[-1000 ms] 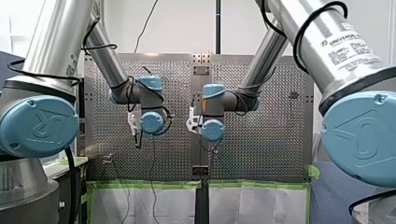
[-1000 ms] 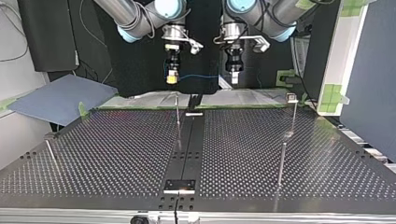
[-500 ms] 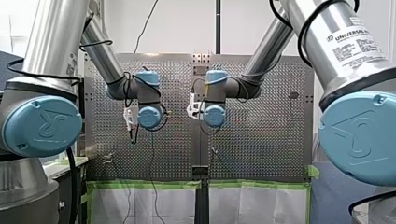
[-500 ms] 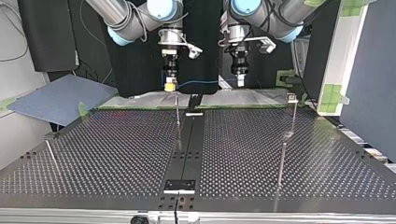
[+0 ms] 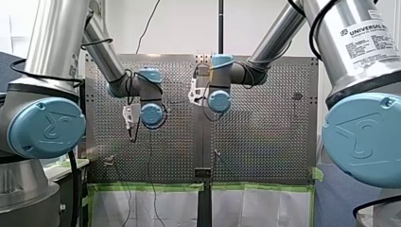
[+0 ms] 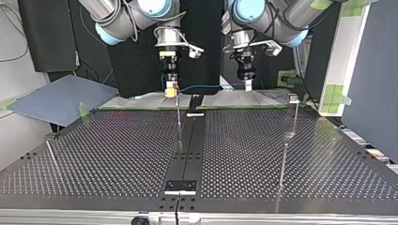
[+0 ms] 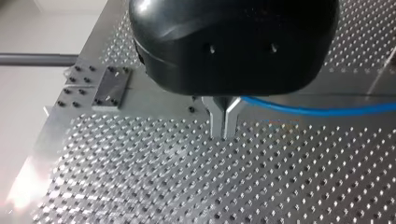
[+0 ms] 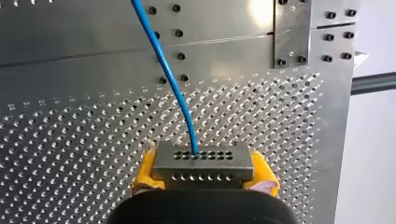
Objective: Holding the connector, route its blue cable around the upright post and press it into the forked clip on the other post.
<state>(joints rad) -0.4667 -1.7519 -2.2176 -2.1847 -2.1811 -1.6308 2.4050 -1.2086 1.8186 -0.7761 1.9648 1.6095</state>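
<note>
In the right wrist view my right gripper [image 8: 204, 170] is shut on a grey connector [image 8: 204, 158] with rows of small holes, yellow pads [image 8: 145, 168] on either side. A blue cable [image 8: 173, 84] leaves the connector and runs out over the perforated table. My left gripper [image 7: 224, 128] has its metal fingers pressed together on the blue cable [image 7: 317, 110], which trails off sideways. In the top view my right gripper [image 6: 171, 90] hangs just above a thin upright post [image 6: 179, 119]. My left gripper [image 6: 247, 85] is at its right, with the cable [image 6: 202, 86] stretched between them. A post with the forked clip [image 6: 293, 98] stands further right.
Another thin post [image 6: 283, 164] stands nearer the top view's camera at the right, and a leaning pin [image 6: 50, 153] at the left. A dark centre strip [image 6: 190, 140] runs down the perforated table. A blue mat [image 6: 56, 98] lies off the table's far left corner.
Both grippers have come up and nearer to the top view's camera with the cable still between them. My left gripper has also shifted to that view's right.
</note>
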